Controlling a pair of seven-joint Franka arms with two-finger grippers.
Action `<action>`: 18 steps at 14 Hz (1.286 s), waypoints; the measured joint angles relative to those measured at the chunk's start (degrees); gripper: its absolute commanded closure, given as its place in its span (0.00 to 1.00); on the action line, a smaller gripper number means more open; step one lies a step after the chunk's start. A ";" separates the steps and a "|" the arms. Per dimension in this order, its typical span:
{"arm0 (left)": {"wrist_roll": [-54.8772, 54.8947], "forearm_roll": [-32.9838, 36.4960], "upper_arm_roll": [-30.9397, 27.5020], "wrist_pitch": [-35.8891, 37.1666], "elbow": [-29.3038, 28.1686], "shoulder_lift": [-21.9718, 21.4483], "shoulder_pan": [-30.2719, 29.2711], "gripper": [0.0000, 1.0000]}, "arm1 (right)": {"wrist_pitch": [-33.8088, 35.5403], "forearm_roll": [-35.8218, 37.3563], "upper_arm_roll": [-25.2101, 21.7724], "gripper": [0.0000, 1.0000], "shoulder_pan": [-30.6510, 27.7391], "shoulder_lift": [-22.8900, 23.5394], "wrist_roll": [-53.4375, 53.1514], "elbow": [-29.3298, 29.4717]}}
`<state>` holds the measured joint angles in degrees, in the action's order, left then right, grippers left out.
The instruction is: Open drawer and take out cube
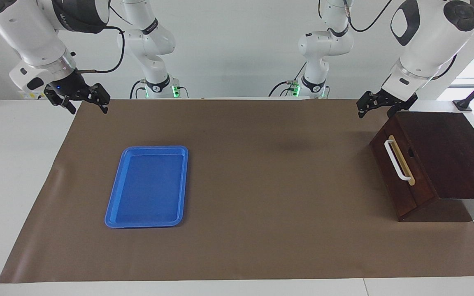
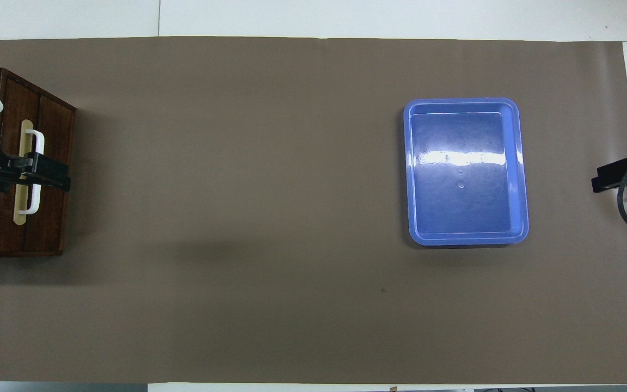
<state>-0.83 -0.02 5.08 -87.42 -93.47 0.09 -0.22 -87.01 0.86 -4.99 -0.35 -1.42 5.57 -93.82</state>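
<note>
The dark wooden box [image 1: 455, 156] stands at the left arm's end of the table. Its drawer [image 1: 420, 187] is shut, flush with the box, with a white bar handle [image 1: 397, 160] on a tan strip. The drawer [image 2: 52, 228] and handle [image 2: 38, 141] also show in the overhead view. The yellow cube is hidden. My left gripper [image 1: 379, 112] is open and raised by the middle of the box's handle side, apart from the handle. In the overhead view it [image 2: 47, 173] overlaps the handle. My right gripper [image 1: 89, 110] waits open and raised over the table's edge at the right arm's end.
An empty blue plastic tray [image 1: 154, 148] lies on the brown mat toward the right arm's end; it also shows in the overhead view [image 2: 461, 101]. The brown mat [image 1: 270, 172] covers most of the white table.
</note>
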 measured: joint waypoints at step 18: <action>-26.31 17.47 0.80 -6.08 -3.65 4.63 16.48 0.00 | 0.07 0.00 -0.09 0.00 -0.59 0.00 0.00 -0.08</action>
<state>-27.14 17.45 5.88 -93.50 -97.11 4.72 16.26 -86.95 0.86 -5.08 -0.95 -1.42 5.57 -93.91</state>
